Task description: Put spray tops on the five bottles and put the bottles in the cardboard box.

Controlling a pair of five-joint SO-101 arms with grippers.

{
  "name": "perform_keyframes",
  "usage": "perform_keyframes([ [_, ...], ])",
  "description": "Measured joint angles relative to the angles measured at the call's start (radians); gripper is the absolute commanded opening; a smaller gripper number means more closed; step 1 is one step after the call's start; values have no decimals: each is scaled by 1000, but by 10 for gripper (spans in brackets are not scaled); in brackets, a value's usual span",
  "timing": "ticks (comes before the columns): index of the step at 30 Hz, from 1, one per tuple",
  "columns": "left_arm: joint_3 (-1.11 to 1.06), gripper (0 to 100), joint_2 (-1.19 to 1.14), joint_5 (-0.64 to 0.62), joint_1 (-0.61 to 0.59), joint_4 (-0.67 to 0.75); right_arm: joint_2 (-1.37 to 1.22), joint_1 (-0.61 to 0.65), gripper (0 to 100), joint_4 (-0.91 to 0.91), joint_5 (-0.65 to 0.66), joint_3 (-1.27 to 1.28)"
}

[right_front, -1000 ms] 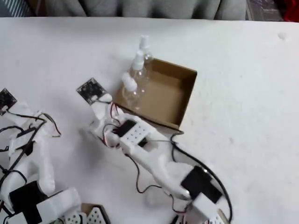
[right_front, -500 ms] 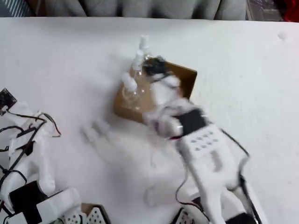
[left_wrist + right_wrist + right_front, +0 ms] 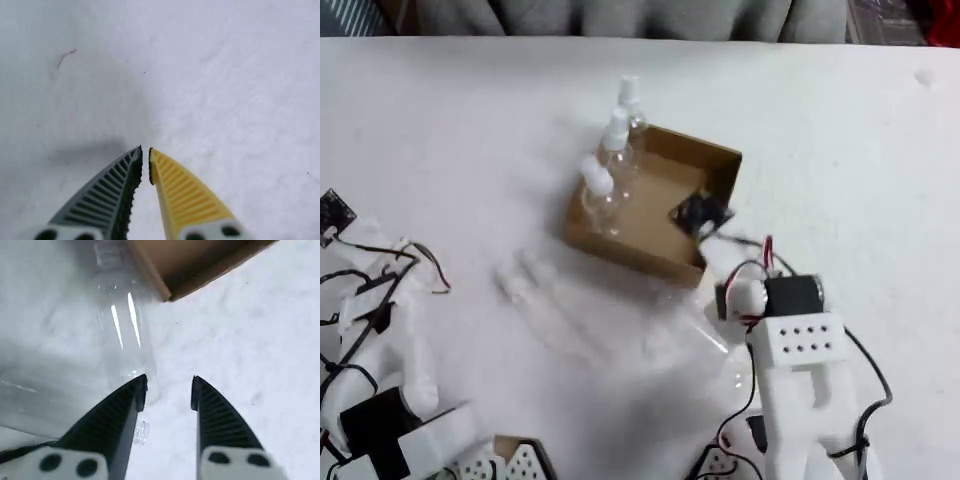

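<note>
No readable text, label, number or sign on any object in view.

Your left pincer (image 3: 145,161) has one grey jaw, one yellow; your right pincer (image 3: 168,386) is black, its white arm (image 3: 802,395) strung with red and black cables (image 3: 766,250).

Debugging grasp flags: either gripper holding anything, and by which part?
Nothing is held. Right gripper is open over the table; a clear bottle lies beside one finger, not between the two. Left gripper is shut on nothing.
</note>
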State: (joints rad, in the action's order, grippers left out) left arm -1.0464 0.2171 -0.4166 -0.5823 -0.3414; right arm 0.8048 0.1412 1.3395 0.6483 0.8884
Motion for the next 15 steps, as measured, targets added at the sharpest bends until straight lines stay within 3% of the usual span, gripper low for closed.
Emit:
perform_keyframes([
  [5, 0, 24, 0, 0, 0, 0, 11, 3, 360, -74, 25, 94],
  [15, 0, 24, 0, 0, 0, 0, 15, 230, 293, -140, 29, 196],
])
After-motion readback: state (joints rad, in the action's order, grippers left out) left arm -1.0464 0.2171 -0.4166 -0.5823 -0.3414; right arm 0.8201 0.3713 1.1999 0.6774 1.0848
